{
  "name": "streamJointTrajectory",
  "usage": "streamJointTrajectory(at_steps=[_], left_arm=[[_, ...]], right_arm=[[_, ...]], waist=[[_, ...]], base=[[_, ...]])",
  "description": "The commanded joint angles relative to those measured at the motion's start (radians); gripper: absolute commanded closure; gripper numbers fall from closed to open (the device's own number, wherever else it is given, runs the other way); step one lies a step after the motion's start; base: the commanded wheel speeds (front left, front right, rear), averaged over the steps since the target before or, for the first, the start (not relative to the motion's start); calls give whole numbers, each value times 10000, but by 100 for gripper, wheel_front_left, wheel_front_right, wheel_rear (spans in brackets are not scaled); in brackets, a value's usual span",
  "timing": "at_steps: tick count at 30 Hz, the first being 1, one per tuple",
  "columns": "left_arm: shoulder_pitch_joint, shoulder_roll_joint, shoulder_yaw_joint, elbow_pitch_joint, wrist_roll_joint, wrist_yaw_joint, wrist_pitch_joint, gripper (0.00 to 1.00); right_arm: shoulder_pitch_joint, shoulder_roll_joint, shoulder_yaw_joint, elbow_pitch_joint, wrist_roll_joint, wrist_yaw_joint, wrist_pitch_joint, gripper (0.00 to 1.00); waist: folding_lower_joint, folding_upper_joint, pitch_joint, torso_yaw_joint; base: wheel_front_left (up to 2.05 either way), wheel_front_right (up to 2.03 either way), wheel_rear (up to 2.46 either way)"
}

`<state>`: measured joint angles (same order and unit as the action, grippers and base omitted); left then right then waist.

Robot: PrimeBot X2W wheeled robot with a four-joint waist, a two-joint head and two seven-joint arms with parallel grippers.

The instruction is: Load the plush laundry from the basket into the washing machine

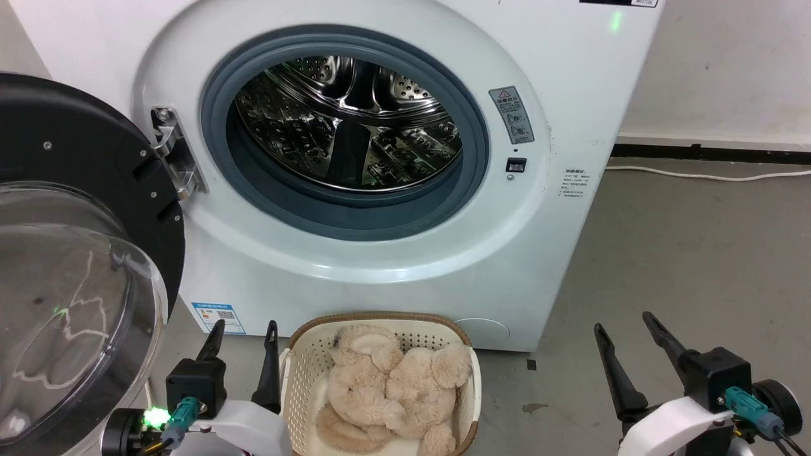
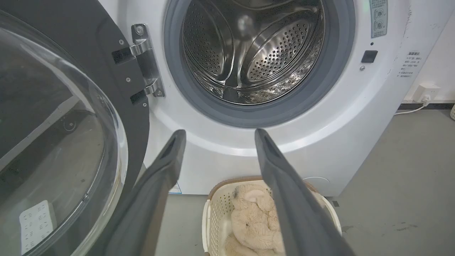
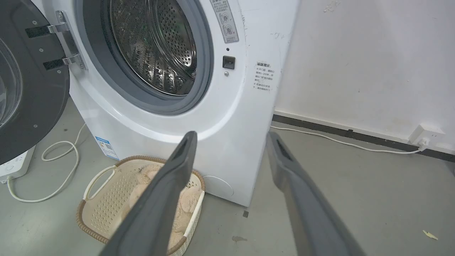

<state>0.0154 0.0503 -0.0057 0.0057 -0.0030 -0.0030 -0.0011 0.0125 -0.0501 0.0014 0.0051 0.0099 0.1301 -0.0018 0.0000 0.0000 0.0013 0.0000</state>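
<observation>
Below, grey floor [image 1: 697,253] meets white wall [image 1: 728,63]; the basket [image 1: 304,380] sits before the washing machine [image 1: 570,95]; left gripper [image 1: 246,324] and right gripper [image 1: 622,321] gape, empty.

Beige plush laundry [image 1: 393,392] crumpled in basket [image 1: 304,373]

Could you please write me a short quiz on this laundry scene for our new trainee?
1. True or false: the door of the washing machine stands open.
2. Where does the plush laundry lie? A: in the drum. B: in the basket. C: on the floor.
3. Fill the gap: the left gripper and the right gripper are both ____, holding nothing.
Key: 1 true; 2 B; 3 open.
</observation>
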Motion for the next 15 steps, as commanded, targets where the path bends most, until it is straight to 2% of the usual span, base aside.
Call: streamJointTrajectory(at_steps=[1,15], left_arm=[[8,0,-83,-1,-18,13,-115,0],[-247,16,-465,501,-37,-26,-407,0]], right_arm=[[52,0,-71,-29,108,0,-107,0],[-69,0,-225,-298,231,1,-400,0]], waist=[[0,0,28,-1],[0,0,633,-218]], base=[[0,0,0],[0,0,0]])
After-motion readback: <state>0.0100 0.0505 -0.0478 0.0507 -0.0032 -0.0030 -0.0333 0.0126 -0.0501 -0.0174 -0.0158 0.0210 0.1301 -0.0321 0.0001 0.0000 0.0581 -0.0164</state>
